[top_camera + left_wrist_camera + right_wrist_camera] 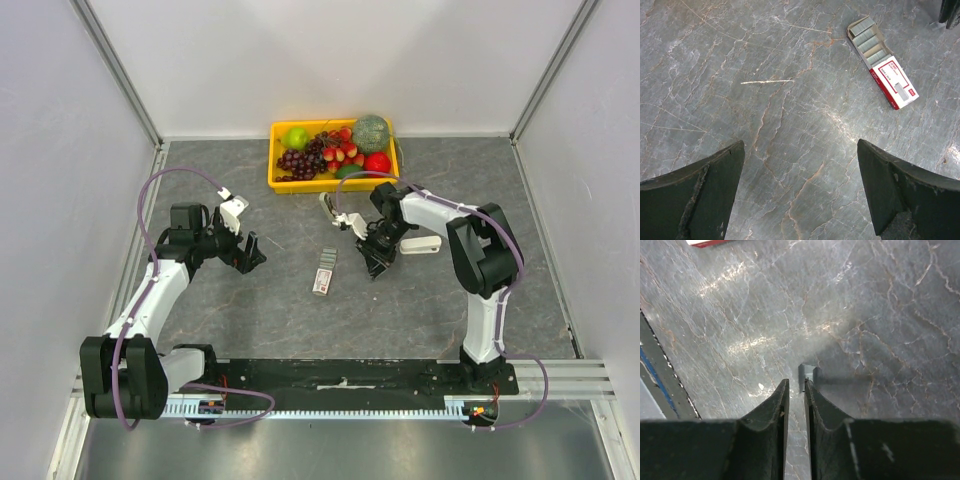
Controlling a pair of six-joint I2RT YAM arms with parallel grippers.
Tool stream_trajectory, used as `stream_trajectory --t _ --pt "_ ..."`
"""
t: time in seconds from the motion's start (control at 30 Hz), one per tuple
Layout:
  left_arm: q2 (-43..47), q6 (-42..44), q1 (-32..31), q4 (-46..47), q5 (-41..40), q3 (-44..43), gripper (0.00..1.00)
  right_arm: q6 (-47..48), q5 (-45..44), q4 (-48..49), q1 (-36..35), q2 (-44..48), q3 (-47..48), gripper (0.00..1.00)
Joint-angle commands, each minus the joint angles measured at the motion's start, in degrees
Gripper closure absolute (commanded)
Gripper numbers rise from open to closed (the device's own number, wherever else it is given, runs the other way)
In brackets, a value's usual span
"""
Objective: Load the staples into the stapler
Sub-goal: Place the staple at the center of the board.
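**One short strip at the right fingertips, the box lying open between the arms**

The right gripper (796,382) has its jaws nearly together, with only a narrow slit between them. A small silvery staple strip (807,376) stands at their tips, low over the grey tabletop (765,125). I cannot tell whether the strip is pinched or merely touching one finger. The left gripper (800,146) hangs with its jaws wide apart and nothing in them.

The staple box (324,272) lies flat on the table between the two grippers, just beside the right one. Its long axis runs roughly away from the arm bases with a slight tilt. The open tray end, showing the grey strips, points toward the yellow fruit basket (272,160), and the red-and-white sleeve end points back toward the bases.

The main risk is the strip itself. It is thin and slick, so a loose pinch could let it tip flat onto the table, where it would be hard to pick up, or snap it apart. The white stapler (420,243), as I take it to be, sits just to the right of the right gripper, and a strip that arrives skewed could jam in its channel.
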State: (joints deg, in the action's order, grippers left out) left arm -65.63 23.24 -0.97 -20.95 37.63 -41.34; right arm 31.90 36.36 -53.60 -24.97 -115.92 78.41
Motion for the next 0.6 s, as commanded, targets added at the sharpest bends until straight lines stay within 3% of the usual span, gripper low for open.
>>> stream_trajectory --t 0.0,0.23,0.57 --pt "0.76 -0.13 0.45 0.29 1.40 -1.02 0.01 -0.35 -5.51 4.82 -2.10 4.82 -2.03 0.75" --pt "1.38 -0.13 0.53 0.21 1.13 -0.93 0.01 -0.35 -8.06 5.97 -3.06 4.03 -2.65 0.76" --pt "1.29 -0.04 0.53 0.29 1.48 -0.93 0.01 2.37 -10.95 7.11 -3.59 11.76 -4.23 0.72"
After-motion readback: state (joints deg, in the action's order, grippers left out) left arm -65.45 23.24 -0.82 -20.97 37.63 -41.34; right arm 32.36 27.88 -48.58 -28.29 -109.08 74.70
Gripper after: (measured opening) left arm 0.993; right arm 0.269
